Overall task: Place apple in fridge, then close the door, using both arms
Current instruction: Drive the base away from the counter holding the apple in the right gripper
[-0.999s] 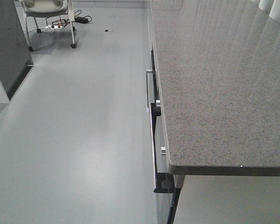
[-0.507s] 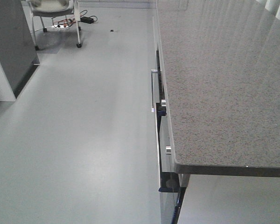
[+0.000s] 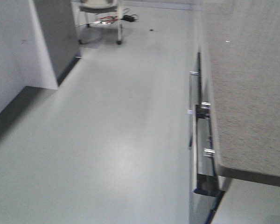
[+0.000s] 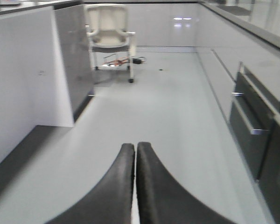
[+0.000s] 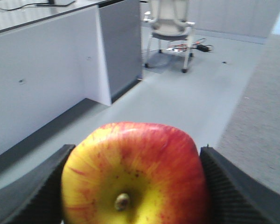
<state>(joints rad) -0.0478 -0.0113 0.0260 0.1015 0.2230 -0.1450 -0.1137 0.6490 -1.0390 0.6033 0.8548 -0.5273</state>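
Pale grey floor (image 3: 107,140) runs between a white-and-grey cabinet (image 3: 51,42) and a speckled grey stone desk (image 3: 252,93), all blurred. Left wrist view: the left hand (image 4: 135,148) is clenched on nothing above that floor, with a white chair (image 4: 109,32) beyond. Right wrist view: the right hand (image 5: 133,158) grasps the round red-and-yellow apple (image 5: 135,186), its dimple facing the camera.

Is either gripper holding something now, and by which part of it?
The right gripper holds the apple, with its fingers pressing on two opposite sides. The left gripper is shut and holds nothing.
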